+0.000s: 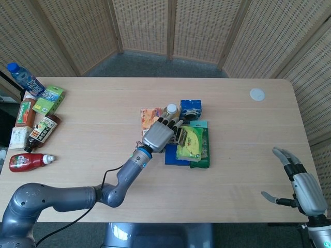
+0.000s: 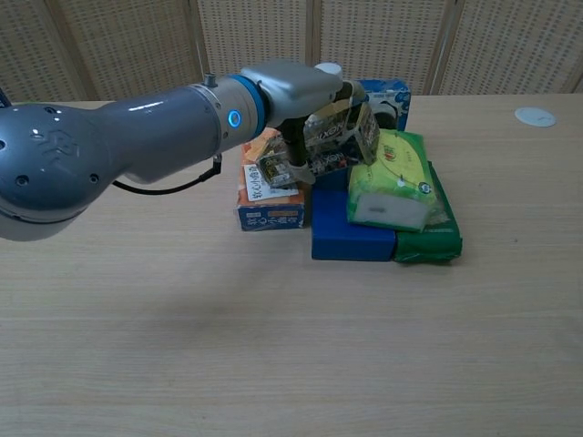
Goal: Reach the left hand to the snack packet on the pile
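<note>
At the centre of the pale wooden desk (image 1: pixel 93 103), the dark, shiny snack packet (image 2: pixel 332 146) lies tilted atop a pile, above an orange carton (image 2: pixel 264 196) and a blue box (image 2: pixel 351 238). The left hand (image 1: pixel 158 135) rests over it, thumb against its front; whether it grips, I cannot tell. The right hand (image 1: pixel 302 185) hovers spread and holding nothing at the desk's near corner.

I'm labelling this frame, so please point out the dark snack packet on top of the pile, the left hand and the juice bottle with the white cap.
Dark snack packet (image 2: pixel 339 138): chest view, its printed face.
Left hand (image 1: pixel 157 136): head view, back of the hand.
Juice bottle with white cap (image 1: pixel 171 109): head view, its cap.
</note>
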